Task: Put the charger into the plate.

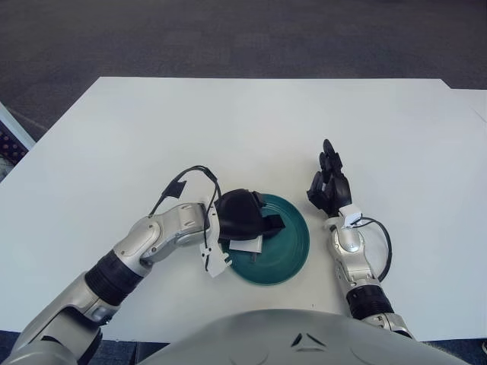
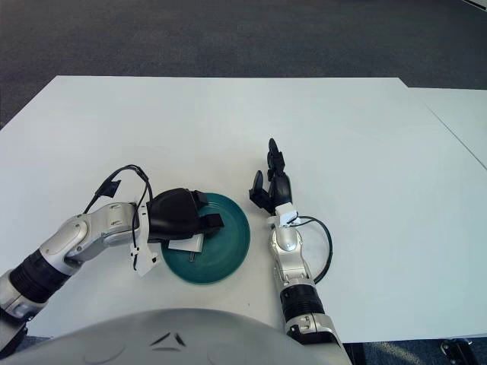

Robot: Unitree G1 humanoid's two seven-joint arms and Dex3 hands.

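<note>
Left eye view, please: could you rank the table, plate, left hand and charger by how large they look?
1. Table, by far the largest.
2. Plate.
3. Left hand, over the plate's left side and nearer the camera, so the ranking is unsure.
4. Charger, mostly hidden under that hand.

Charger [image 1: 246,245]: a small white block, mostly covered from above by the left hand [image 1: 242,217], its visible lower edge lying over the left portion of the plate. Plate [image 1: 288,247]: a round, dark teal dish with concentric ridges, sitting flat on the white tabletop [image 1: 251,129] near its front edge, its right half uncovered.
</note>
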